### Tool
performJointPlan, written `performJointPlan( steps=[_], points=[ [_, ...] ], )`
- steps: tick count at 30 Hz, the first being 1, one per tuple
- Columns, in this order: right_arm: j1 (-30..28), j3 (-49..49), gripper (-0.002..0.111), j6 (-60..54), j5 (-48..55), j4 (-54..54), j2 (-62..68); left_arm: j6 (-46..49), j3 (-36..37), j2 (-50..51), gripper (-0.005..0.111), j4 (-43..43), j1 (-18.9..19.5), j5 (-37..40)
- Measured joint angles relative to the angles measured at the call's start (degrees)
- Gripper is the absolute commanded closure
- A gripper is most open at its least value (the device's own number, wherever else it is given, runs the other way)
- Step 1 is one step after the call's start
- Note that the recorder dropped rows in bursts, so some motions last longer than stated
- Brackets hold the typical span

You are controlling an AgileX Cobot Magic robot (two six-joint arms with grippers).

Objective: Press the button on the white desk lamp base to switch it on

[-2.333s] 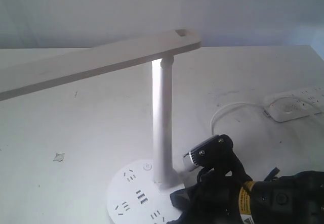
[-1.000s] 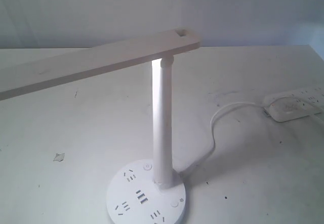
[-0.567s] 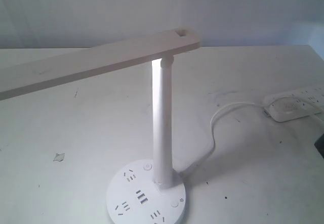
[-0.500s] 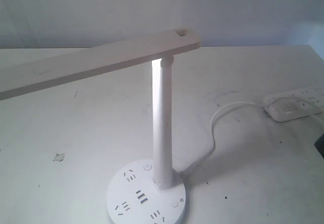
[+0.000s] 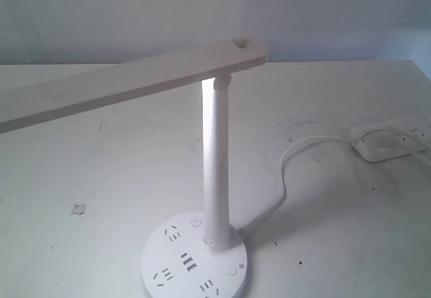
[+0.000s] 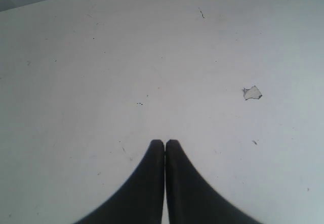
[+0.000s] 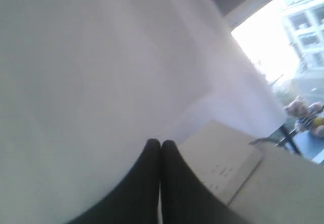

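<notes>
The white desk lamp stands at the front of the table, its long flat bar head reaching left and glowing where it meets the pole. Its round lamp base shows dark socket slots and two small round buttons. Neither gripper appears in the exterior view. My left gripper is shut with nothing in it, over bare white table. My right gripper is shut and empty too, facing a pale wall and a window, away from the lamp.
A white cable runs from the lamp base to a white power strip at the table's right edge. A small paper scrap lies left of the base; it also shows in the left wrist view.
The right arm, beside the lamp base 2.3 s ago, has withdrawn right and out of the exterior view. The lamp has not moved and glows throughout.
</notes>
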Motion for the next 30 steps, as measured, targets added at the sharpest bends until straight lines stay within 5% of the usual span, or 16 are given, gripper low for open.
performJointPlan(
  steps=[3,11,21,30],
  points=[
    [-5.8,0.0,0.108,0.0,-4.4,0.0,-0.4,0.0,0.0,0.0,0.107,0.0,0.0,0.0],
    [-6.4,0.0,0.108,0.0,-15.3,0.1,-0.4,0.0,0.0,0.0,0.107,0.0,0.0,0.0],
    [-6.4,0.0,0.108,0.0,9.8,-3.2,-0.4,0.0,0.0,0.0,0.107,0.0,0.0,0.0],
    [-6.4,0.0,0.108,0.0,35.7,-37.9,-0.4,0.0,0.0,0.0,0.107,0.0,0.0,0.0]
  ],
)
